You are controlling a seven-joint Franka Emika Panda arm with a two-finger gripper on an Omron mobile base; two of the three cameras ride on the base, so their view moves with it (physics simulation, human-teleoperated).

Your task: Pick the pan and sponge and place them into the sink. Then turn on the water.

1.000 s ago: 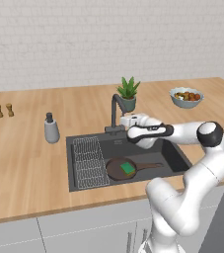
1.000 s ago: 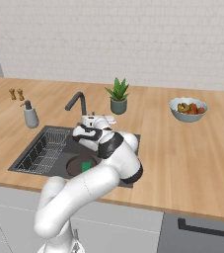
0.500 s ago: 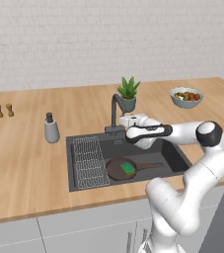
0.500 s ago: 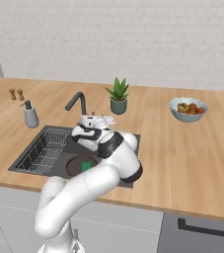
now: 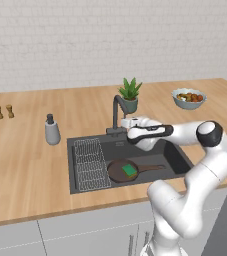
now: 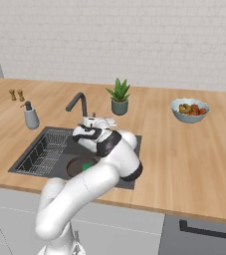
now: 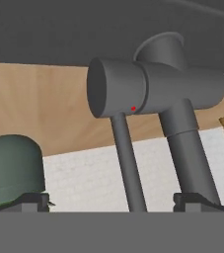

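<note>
While the pan (image 5: 120,170) lies flat on the floor of the sink (image 5: 177,152), the sponge (image 5: 130,170) sits green side up inside it, near the handle side. The pan's long handle (image 5: 151,167) runs along the basin floor toward the right in the left base view, and the wire rack (image 5: 89,162) fills the left part of the basin just beside the pan.

Above the basin the white arm reaches across to the back edge, and its gripper (image 5: 126,123) hangs level with the base of the faucet (image 5: 116,107) — jaws spread wide, the faucet between them. From the right base view the gripper (image 6: 91,121) sits just in front of the curved faucet (image 6: 76,101), over the back rim of the sink (image 6: 22,158).

Seen from the hand, the faucet's thick barrel (image 7: 155,89) and its thin lever (image 7: 128,165) stand close ahead, and the two finger tips (image 7: 196,202) flank them at the bottom — whether they touch the metal I cannot tell.

Behind the faucet stands a potted plant (image 5: 130,95); a soap dispenser (image 5: 51,130) sits on the counter to the left, a fruit bowl (image 5: 188,98) to the right.
</note>
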